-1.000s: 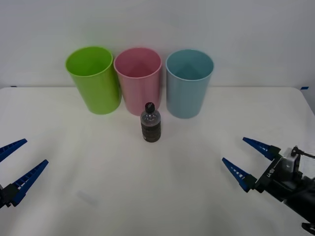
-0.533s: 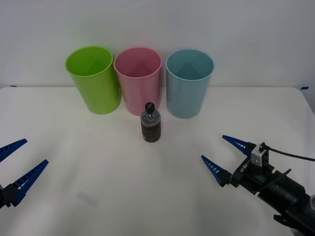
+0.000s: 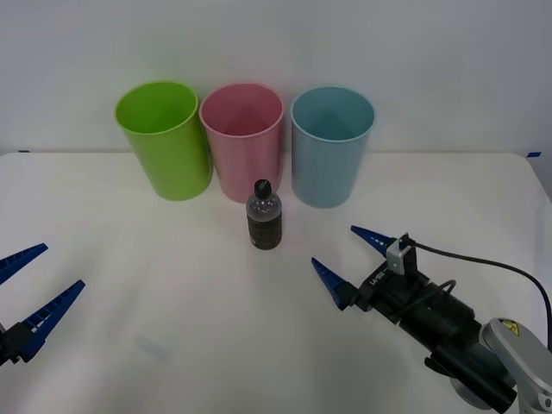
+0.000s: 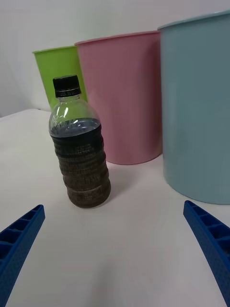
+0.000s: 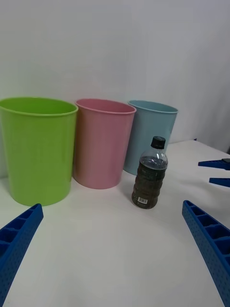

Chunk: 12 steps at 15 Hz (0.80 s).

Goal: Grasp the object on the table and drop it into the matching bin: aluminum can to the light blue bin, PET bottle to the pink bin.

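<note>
The PET bottle (image 3: pixel 264 220), clear with a black cap and a dark ribbed lower body, stands upright on the white table (image 3: pixel 172 310) just in front of the pink bin (image 3: pixel 243 142). The light blue bin (image 3: pixel 332 155) stands to the pink bin's right. My right gripper (image 3: pixel 335 247) hovers open a short way to the bottle's right and nearer to me, pointing at it. In the right wrist view the bottle (image 4: pixel 79 148) stands ahead of the open fingers (image 4: pixel 19 235), apart from them. My left gripper (image 3: pixel 62 266) is open at the table's near left edge, far from the bottle (image 5: pixel 149 177).
A lime green bin (image 3: pixel 166 142) stands left of the pink one, and the three bins form a close row at the back of the table. A black cable trails from the right wrist. Bare tabletop lies between the two arms.
My right arm has moved left and forward across the table toward the bottle, its fingers still open. The left arm, bottle and bins have not moved.
</note>
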Available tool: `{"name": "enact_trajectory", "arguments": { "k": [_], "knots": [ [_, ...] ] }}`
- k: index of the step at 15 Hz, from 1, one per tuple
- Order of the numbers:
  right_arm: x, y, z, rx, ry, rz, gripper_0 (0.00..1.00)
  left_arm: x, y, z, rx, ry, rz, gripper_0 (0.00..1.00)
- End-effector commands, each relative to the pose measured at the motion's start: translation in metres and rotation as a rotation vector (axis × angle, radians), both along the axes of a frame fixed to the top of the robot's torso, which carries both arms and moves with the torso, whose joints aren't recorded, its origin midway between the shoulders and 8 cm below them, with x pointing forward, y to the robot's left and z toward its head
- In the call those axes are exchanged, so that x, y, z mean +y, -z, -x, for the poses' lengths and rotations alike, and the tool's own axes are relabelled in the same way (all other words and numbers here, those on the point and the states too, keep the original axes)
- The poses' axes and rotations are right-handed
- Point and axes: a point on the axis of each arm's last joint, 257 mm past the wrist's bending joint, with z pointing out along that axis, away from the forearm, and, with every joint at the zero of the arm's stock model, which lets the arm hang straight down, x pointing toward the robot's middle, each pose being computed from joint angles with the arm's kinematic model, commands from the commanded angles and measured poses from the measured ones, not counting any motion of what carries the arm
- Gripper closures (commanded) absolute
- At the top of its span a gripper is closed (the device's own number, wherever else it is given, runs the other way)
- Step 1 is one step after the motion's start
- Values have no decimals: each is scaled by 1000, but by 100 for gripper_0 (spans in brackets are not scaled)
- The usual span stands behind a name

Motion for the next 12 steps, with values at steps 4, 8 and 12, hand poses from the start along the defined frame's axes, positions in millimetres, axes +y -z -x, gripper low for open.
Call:
{"name": "enact_trajectory", "arguments": {
  "k": [4, 8, 12],
  "knots": [
    [30, -1, -16, -3, 22, 30, 0, 0, 0, 0, 0, 0, 0, 0],
    [49, -1, -21, 2, 22, 48, 0, 0, 0, 0, 0, 0, 0, 0],
    [70, 4, -34, 7, -8, 69, 0, 0, 0, 0, 0, 0, 0, 0]
  ]
}}
